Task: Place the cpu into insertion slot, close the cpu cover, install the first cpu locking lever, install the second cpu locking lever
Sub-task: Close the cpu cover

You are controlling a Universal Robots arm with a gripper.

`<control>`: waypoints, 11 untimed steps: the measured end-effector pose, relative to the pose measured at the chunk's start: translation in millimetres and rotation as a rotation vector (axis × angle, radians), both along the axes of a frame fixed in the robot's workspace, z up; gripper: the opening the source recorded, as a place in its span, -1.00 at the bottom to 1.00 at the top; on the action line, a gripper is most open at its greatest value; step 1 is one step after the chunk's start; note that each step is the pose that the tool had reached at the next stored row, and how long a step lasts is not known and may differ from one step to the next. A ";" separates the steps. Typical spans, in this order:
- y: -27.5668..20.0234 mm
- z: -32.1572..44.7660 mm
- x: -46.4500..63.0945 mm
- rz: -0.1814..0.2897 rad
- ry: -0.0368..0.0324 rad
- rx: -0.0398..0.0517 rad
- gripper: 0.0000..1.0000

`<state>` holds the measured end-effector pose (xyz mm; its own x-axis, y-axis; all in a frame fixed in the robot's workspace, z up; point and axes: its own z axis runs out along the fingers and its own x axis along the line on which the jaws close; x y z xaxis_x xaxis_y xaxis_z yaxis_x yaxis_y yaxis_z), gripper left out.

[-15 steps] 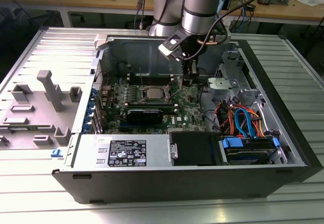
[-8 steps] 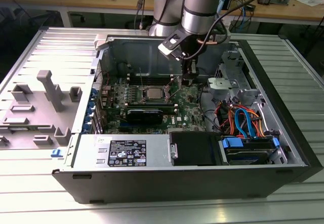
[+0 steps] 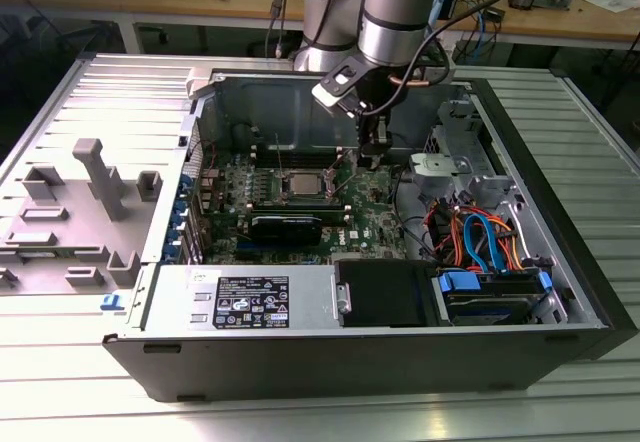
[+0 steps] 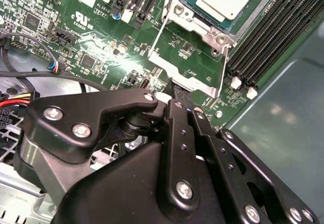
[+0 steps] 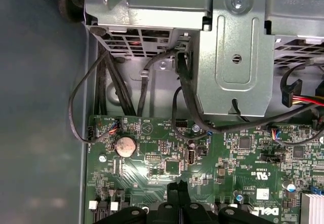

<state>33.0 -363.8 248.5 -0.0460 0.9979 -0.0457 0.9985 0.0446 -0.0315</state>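
You are looking into a large black open computer case (image 3: 330, 367) lying on its side, with the grey robot arm (image 3: 400, 12) reaching down into it. A green circuit board (image 3: 365, 210) is lying inside. Your black gripper (image 3: 375, 157) is hovering over it, fingers (image 4: 172, 117) clenched together, tips right at the free edge of the thin silver hinged cpu cover (image 4: 179, 73), which is standing open. In the exterior view, at nine o'clock from the gripper, the square silver-rimmed insertion slot (image 4: 200, 24) is holding the dull silver square cpu (image 3: 300, 184).
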 end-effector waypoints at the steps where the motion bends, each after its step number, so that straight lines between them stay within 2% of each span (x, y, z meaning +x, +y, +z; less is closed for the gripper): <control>1: 0.0 0.0 -0.5 0.001 0.0016 -0.0001 -0.79; 11: 0.0 -0.1 -1.9 0.004 0.0034 0.0001 -0.79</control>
<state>31.0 -363.8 248.4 -0.0506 0.9977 -0.0454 0.9982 0.0490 -0.0349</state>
